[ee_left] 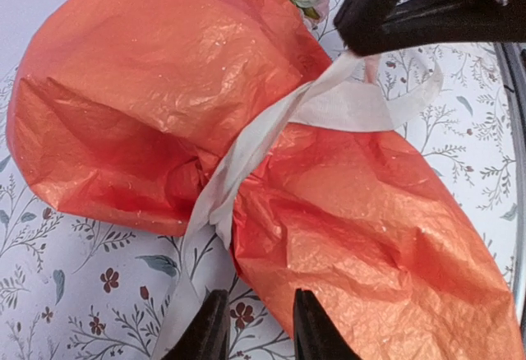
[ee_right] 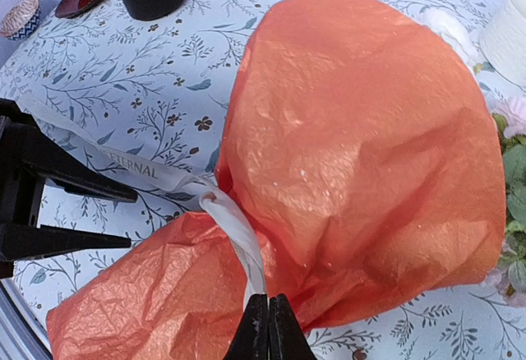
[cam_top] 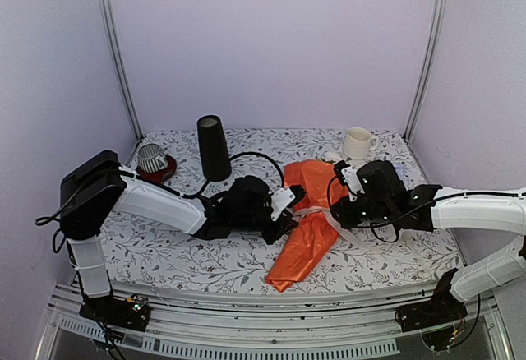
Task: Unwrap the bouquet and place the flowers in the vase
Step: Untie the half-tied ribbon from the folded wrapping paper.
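The bouquet (cam_top: 306,222) lies on the table between both arms, its orange paper (ee_left: 164,89) tied at the waist with a whitish ribbon (ee_left: 246,154). Flowers (ee_right: 514,154) peek from the wide end as green leaves and pale blooms. My right gripper (ee_right: 269,327) is shut on a strand of the ribbon (ee_right: 238,237) just below the knot. My left gripper (ee_left: 259,327) is open at the paper's near edge, with tablecloth and a bit of the paper showing between its fingers; a ribbon tail runs past its left finger (ee_left: 205,331). The black vase (cam_top: 214,148) stands upright at the back left.
A white mug (cam_top: 357,142) stands at the back right, close to the bouquet's open end. A striped grey-white object on a red base (cam_top: 153,160) sits left of the vase. A small patterned bowl (ee_right: 20,16) shows at the far left of the right wrist view.
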`<state>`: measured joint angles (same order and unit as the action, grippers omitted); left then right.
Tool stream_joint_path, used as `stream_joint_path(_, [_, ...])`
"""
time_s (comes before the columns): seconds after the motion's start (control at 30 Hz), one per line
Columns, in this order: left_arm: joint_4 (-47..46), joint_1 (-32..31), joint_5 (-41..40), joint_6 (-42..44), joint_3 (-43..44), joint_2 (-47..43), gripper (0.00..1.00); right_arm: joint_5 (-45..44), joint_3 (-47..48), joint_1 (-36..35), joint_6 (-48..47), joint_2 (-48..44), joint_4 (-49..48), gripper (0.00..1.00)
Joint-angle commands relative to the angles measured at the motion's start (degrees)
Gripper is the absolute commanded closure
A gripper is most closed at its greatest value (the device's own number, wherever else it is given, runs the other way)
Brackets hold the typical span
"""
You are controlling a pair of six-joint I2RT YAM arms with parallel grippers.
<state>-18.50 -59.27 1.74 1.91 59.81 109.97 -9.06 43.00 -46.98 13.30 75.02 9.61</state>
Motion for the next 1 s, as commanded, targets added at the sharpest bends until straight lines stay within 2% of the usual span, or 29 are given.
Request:
stream_joint_path(0.0, [-0.04, -0.81, -0.87, 0.33, -0.13, -0.46, 0.71, -3.69, -5.24, -0.32, 7.08, -5.45, -2.38, 0.95])
stream_joint_path(0.2, [-0.12, -0.80, -0.45, 0.19, 0.17, -0.16, 0.71, -1.46, -12.56, -0.38, 12.19, -12.64, -5.48, 0.91])
stream_joint_path(0.5, [0.05, -0.83, -0.65, 0.16, 0.31, 0.11, 0.71, 0.73, -16.39, -0.32, 15.09, -14.95, -2.76, 0.91])
stream_joint_path(0.6, [0.06, -0.79, -0.60, 0.20, 0.32, 0.20, 0.71, 2.81, -15.40, -0.39, 12.61, -15.63, -2.42, 0.83])
stream_joint_path(0.73, [-0.09, -0.80, -1.08, 0.27, 0.20, 0.28, 0.61, 1.92, -11.18, -0.41, 8.15, -13.39, 2.01, 0.72])
stream_joint_path(0.87, [-0.80, -0.77, -1.40, 0.27, -0.39, 0.00, 0.50, -3.22, -7.28, -0.41, 7.21, -9.64, 6.27, 0.68])
stream_joint_path(0.97, [-1.08, -0.77, -1.69, 0.28, -0.65, -0.02, 0.46, -5.10, -5.85, -0.40, 6.45, -6.94, 7.11, 0.67])
